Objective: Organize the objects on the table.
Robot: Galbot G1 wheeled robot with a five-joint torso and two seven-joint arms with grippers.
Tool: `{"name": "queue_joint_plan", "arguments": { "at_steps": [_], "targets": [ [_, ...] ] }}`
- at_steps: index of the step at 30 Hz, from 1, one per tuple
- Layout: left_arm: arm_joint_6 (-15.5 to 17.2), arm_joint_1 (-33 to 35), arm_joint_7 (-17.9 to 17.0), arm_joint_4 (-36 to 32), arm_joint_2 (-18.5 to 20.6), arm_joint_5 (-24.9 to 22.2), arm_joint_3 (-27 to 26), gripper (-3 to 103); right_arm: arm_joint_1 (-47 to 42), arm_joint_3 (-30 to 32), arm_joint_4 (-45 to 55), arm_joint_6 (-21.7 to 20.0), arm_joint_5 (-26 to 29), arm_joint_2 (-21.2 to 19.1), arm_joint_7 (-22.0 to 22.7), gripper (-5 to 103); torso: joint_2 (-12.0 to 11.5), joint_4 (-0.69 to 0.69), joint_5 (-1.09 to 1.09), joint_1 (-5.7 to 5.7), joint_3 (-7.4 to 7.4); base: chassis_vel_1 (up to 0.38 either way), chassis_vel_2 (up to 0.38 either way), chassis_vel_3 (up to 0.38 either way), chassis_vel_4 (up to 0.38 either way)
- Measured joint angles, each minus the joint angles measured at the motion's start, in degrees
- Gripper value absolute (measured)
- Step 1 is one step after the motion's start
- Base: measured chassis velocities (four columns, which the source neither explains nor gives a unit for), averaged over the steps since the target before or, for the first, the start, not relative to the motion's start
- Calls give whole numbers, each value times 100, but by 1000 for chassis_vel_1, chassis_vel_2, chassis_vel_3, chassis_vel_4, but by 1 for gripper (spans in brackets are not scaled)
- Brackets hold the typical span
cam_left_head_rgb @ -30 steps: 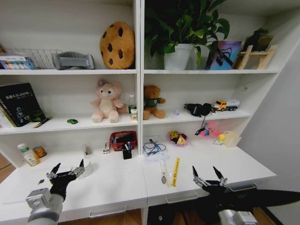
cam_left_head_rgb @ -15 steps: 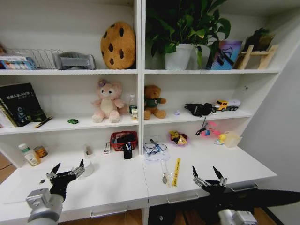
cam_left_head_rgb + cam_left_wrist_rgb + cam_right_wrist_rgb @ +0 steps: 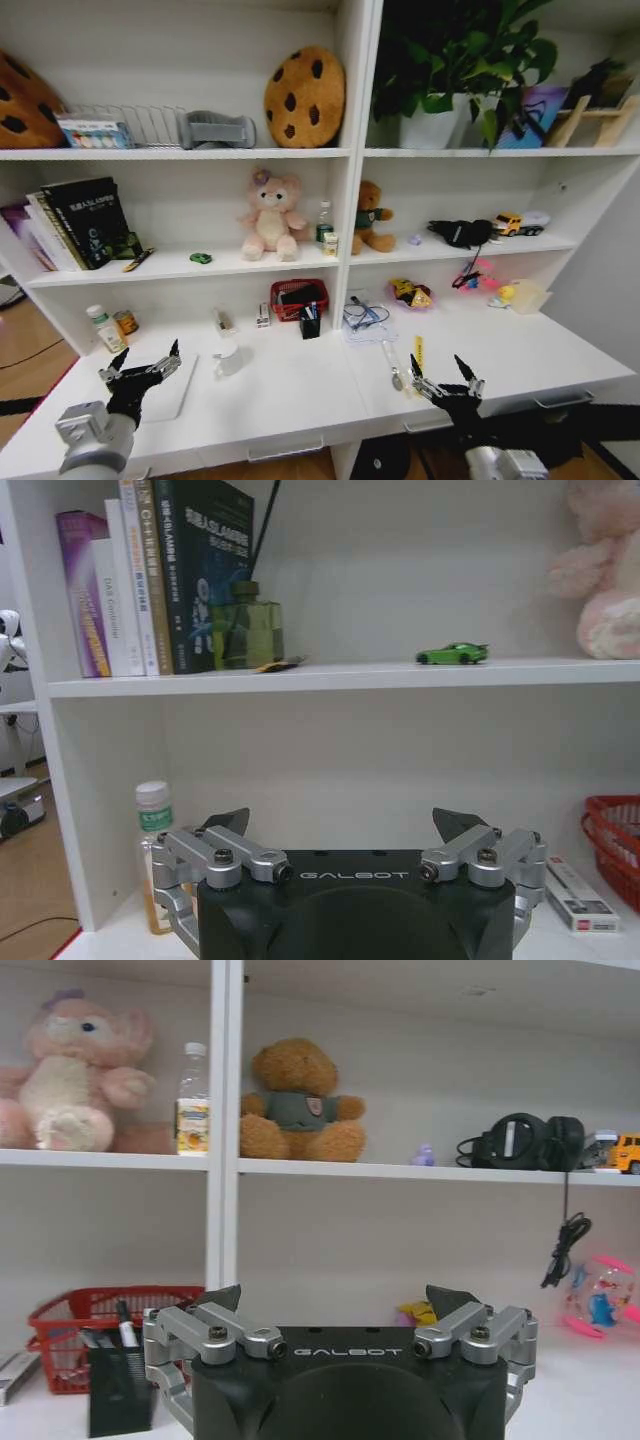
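The white table carries small clutter: a flat silver laptop at the left, a black pen holder in front of a red basket, and a yellow ruler. A tiny green toy car sits on the shelf above, near a pen by the books. My left gripper hovers open over the table's left front, beside the laptop. Open and holding nothing, my right gripper hangs over the right front, near the ruler.
A bottle and a small jar stand at the back left. The shelves hold books, a pink teddy bear, a brown bear, headphones, a cookie cushion and a potted plant.
The whole picture has shifted to the right, so the camera has turned left and more of the left shelving shows. Both grippers keep their place and stay open.
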Motion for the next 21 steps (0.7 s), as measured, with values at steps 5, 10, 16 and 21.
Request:
{"name": "queue_joint_plan", "arguments": {
  "at_steps": [5, 10, 16, 21],
  "targets": [
    [0, 0, -1, 1, 0, 0, -1, 100, 0, -1, 0, 0, 2, 0, -2, 100, 0, 0, -6, 1, 0, 347, 369, -358, -348],
    [0, 0, -2, 1, 0, 0, 0, 100, 1, -1, -1, 0, 3, -1, -2, 100, 1, 0, -6, -1, -1, 380, 380, -376, -357],
    [0, 0, -5, 1, 1, 0, -1, 100, 0, -1, -1, -1, 4, 0, -2, 100, 1, -2, -3, -1, -1, 319, 292, -314, -299],
    [0, 0, -5, 1, 1, 0, -2, 100, 2, -1, -1, 0, 4, -1, -2, 100, 1, 0, -3, 0, 0, 172, 57, -89, -157]
  ]
}}
